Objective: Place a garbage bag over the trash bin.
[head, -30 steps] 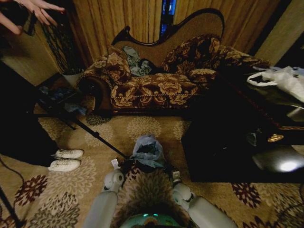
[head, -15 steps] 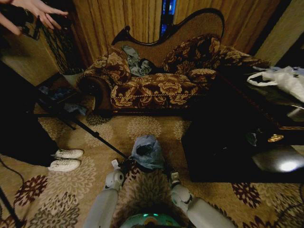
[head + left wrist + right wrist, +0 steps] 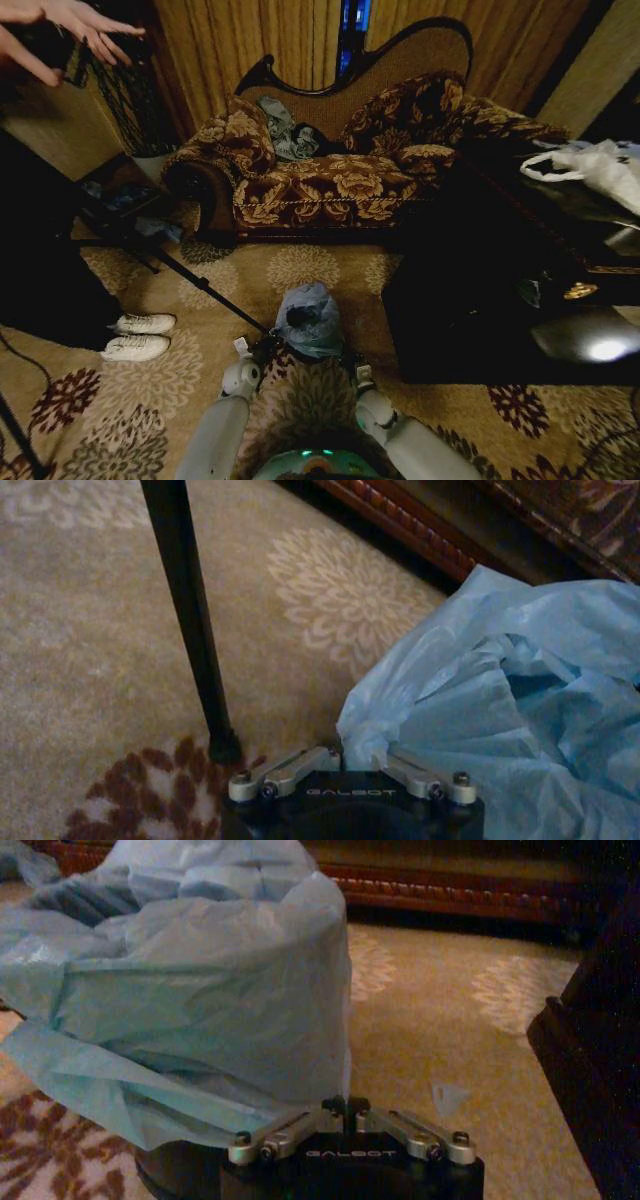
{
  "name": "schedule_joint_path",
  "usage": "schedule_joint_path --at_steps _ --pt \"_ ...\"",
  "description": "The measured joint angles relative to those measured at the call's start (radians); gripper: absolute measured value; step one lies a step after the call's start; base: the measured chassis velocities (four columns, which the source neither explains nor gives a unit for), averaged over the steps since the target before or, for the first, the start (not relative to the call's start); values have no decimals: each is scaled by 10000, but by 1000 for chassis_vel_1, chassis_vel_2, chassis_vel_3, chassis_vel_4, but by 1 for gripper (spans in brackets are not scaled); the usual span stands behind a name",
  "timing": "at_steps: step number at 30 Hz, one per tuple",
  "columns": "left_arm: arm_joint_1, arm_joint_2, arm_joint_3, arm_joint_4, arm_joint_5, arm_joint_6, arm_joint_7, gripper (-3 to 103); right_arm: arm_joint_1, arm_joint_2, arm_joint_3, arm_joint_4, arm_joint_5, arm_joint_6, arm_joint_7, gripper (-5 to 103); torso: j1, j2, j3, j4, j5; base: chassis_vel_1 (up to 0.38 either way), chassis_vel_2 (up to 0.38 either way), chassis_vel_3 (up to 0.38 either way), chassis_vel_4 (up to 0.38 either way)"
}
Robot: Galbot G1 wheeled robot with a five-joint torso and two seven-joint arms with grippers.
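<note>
**Both grippers on the bag, bin underneath**

From the head view, I see the garbage bag (image 3: 308,318) draped over the trash bin on the patterned carpet (image 3: 150,385) straight ahead of me, between the left gripper (image 3: 262,347) and the right gripper (image 3: 352,358). Each sits at its own side of the bag, about equally near.

In the left wrist view, my left gripper (image 3: 357,754) is pinched closed on the film's near edge, and the bag (image 3: 500,705) billows away from it. A black tripod leg (image 3: 190,615) stands beside it.

In the right wrist view, my right gripper (image 3: 345,1108) is clamped closed on a fold of the bag (image 3: 200,990). The trash bin (image 3: 175,1170) shows as a dark wall just below the film, so I judge the rim has to be cleared downward.
</note>
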Motion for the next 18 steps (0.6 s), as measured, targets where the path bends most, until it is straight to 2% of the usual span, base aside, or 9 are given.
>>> schedule_joint_path --at_steps 8,17,18 --pt "43 -15 2 -137 19 -7 28 0 23 290 48 -641 -442 275 -324 0 0 0 0 0 1 0 0 0 0" --pt "61 6 -39 -173 9 -2 17 0 37 293 -15 -617 -513 264 -339 0 0 0 0 0 1 0 0 0 0" --pt "112 16 -41 -264 8 -35 17 0 30 269 -11 -556 -529 261 -328 5 0 0 0 0 2 0 0 0 0"
